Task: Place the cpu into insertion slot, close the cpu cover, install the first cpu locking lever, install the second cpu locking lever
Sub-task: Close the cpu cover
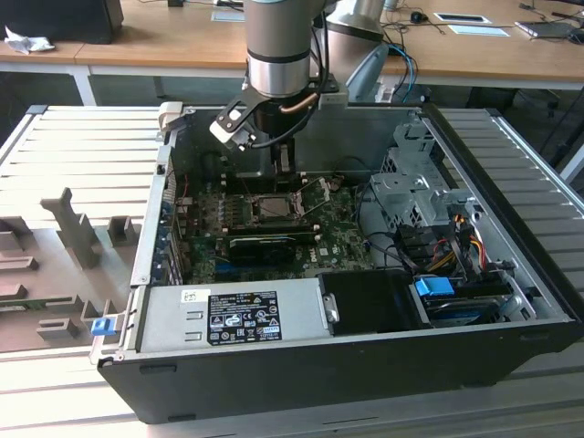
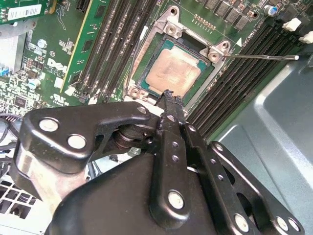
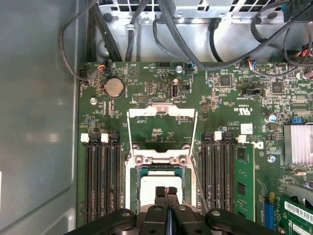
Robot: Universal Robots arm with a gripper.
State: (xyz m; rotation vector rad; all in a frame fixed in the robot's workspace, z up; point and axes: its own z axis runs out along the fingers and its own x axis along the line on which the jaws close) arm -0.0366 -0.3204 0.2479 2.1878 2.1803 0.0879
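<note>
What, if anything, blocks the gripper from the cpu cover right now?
Probably nothing, so likely yes: the cpu cover is swung open beside the insertion slot, uncovered, and the gripper hangs just over the cpu next to it.

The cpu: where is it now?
In the second wrist view the cpu lies in the insertion slot, between two groups of long black slots, with the claw at its edge.

Ribbed grey bench under open black computer case, grey fixture blocks alongside.
</note>
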